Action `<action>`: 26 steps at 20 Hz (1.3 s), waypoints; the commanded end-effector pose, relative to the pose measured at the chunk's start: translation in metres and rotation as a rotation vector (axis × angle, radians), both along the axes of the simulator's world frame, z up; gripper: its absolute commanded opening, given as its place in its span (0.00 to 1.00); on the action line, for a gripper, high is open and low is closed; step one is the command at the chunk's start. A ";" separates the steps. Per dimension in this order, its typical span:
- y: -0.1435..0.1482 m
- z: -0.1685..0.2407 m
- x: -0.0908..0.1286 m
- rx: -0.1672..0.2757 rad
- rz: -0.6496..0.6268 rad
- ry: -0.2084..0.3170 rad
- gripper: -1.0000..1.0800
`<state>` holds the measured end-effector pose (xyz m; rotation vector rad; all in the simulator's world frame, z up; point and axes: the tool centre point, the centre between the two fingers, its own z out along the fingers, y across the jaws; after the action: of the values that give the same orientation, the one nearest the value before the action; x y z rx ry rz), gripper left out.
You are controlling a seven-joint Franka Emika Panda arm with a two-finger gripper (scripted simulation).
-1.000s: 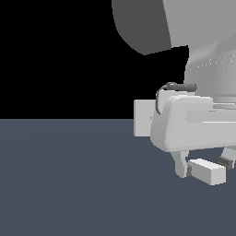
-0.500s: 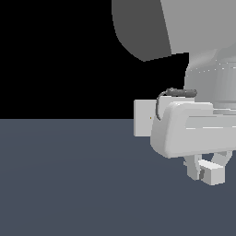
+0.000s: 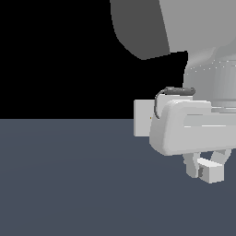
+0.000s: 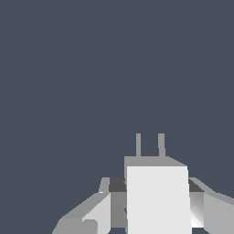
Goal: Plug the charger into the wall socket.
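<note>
The charger (image 3: 213, 174) is a small off-white block held between my two fingers just above the dark floor, at the exterior view's lower right. My gripper (image 3: 207, 167) is shut on it. In the wrist view the charger (image 4: 157, 201) fills the gap between the fingers (image 4: 98, 211), and its two thin prongs (image 4: 138, 145) point away from the hand. The wall socket (image 3: 141, 118) is a pale upright plate behind the hand, near the exterior view's centre. Only its left strip shows; the rest is hidden by the hand.
The dark blue-grey floor (image 3: 69, 184) spreads across the exterior view's left and front. The bulky grey arm (image 3: 152, 27) and the hand body (image 3: 189, 126) fill the upper right. The wrist view shows only floor (image 4: 114, 68) beyond the prongs.
The fingers have come together around the charger, which lay between the open fingers earlier. The hand body has barely shifted.
</note>
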<state>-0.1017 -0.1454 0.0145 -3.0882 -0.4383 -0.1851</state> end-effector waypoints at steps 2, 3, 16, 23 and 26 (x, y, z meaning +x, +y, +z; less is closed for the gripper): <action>0.004 0.007 0.004 0.000 -0.015 -0.001 0.00; 0.006 0.009 0.005 0.000 -0.021 -0.001 0.00; 0.036 0.065 0.039 0.001 -0.158 -0.002 0.00; 0.043 0.083 0.052 0.000 -0.202 -0.001 0.00; 0.045 0.085 0.054 0.000 -0.210 -0.001 0.00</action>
<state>-0.0486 -0.1012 0.0984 -3.1289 -0.1218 -0.1901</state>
